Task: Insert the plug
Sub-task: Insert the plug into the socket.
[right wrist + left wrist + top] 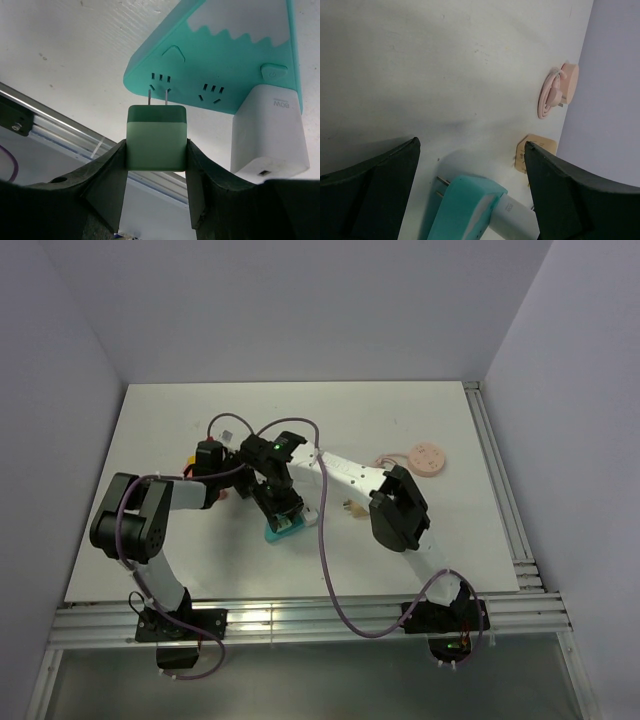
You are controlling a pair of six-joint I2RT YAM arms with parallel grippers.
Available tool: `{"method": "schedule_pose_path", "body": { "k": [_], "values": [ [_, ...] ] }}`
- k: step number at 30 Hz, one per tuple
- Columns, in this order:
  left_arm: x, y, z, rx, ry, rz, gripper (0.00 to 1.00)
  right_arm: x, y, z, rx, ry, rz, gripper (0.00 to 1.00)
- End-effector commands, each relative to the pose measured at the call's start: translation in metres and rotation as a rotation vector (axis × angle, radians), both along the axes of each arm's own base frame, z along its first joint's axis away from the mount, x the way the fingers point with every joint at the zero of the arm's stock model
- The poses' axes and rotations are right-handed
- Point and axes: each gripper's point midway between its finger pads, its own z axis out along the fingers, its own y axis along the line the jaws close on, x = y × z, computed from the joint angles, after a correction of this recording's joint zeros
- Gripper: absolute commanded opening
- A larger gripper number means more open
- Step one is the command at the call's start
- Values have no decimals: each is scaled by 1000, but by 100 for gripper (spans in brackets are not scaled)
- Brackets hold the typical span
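Right gripper (156, 150) clamped the green plug (156, 137), its prongs at a socket of the teal power strip (225, 55), seemingly not pushed home; that push was left to do. A white charger (270, 130) sat plugged in alongside. Left gripper (471, 147) hung open above; a pink reel (555, 92) lay far right.

Strip (220, 55) x1, plug (156, 137) x1, charger (270, 135) x1, pink disc (428, 459) x1, tan bit (536, 150) x1.
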Motion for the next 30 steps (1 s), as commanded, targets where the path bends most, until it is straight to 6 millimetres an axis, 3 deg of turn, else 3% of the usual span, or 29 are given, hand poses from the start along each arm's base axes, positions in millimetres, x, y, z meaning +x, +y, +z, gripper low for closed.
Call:
{"method": "schedule_pose_path", "body": {
  "k": [1,17,30],
  "values": [
    [8,-14,15,-58,-47,-46,90,3,2,5,7,7,7,0],
    [-3,-31,-11,-204,58,-105,77,9,9,-4,-4,48,-15,0],
    [-20,-34,-8,-274,52,-92,65,14,-2,-16,-112,56,-51,0]
  ]
}}
